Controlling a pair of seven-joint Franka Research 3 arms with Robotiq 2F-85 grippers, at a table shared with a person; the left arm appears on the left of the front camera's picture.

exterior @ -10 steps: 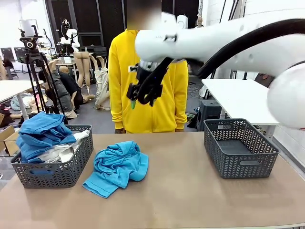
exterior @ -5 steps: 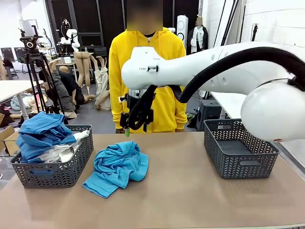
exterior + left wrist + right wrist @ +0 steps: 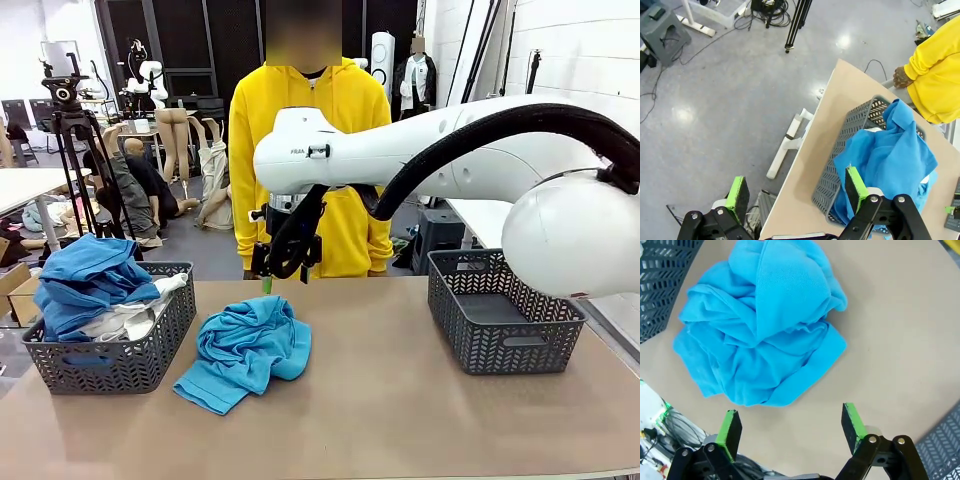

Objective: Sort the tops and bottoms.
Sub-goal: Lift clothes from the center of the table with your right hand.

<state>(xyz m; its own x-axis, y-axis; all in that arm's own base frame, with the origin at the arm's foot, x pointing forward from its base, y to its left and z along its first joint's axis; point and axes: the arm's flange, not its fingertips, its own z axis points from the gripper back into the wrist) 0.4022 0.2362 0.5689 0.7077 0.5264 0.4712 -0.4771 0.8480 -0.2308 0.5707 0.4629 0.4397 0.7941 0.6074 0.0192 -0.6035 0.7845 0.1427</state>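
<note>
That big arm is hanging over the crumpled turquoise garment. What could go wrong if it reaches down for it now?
The right gripper hangs open above the far edge of the turquoise garment, so it might pinch just one fold and let the rest trail. The left basket is already piled with blue garments close by; a swinging cloth could catch them. The person stands just behind the arm.

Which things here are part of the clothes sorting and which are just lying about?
Job:
- turquoise garment on the table
- royal blue garment in the left basket
- white garment beneath it
- right basket

Lying about:
- camera tripod
- white side table
</note>
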